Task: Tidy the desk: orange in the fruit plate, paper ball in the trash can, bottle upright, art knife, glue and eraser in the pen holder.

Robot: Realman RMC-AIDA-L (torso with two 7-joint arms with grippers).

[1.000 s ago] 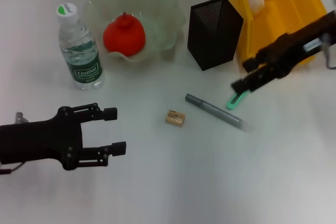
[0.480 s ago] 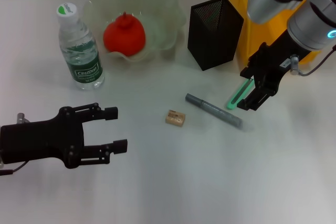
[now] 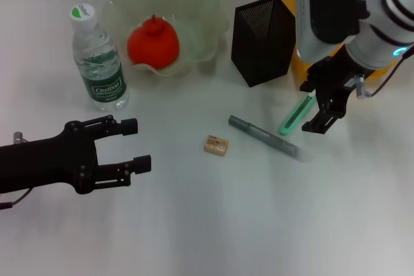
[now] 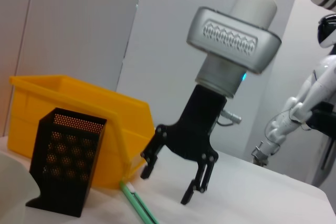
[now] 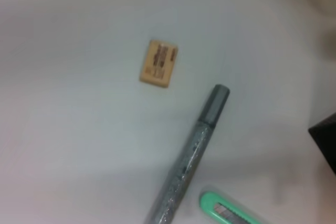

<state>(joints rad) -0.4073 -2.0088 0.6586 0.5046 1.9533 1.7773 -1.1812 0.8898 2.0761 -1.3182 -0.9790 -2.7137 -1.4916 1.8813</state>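
Observation:
The green art knife (image 3: 294, 115) lies on the table right of the pen holder (image 3: 264, 40). My right gripper (image 3: 315, 105) is open and empty, pointing down just above the knife's right side; it also shows in the left wrist view (image 4: 168, 184), above the knife (image 4: 137, 205). The grey glue stick (image 3: 262, 135) and the eraser (image 3: 215, 145) lie mid-table, also seen in the right wrist view: glue stick (image 5: 189, 156), eraser (image 5: 158, 70), knife (image 5: 231, 212). The orange (image 3: 153, 43) sits in the fruit plate (image 3: 207, 14). The bottle (image 3: 97, 63) stands upright. The paper ball is hidden. My left gripper (image 3: 132, 145) is open and empty at the front left.
The yellow trash can (image 3: 301, 50) stands at the back right, mostly hidden behind my right arm; it shows behind the pen holder (image 4: 63, 166) in the left wrist view (image 4: 68, 108). A second robot (image 4: 310, 108) stands beyond the table.
My right arm has swung in from the right and turned upright, bringing its open gripper down beside the art knife. My left gripper drifted slightly left. The objects have not moved.

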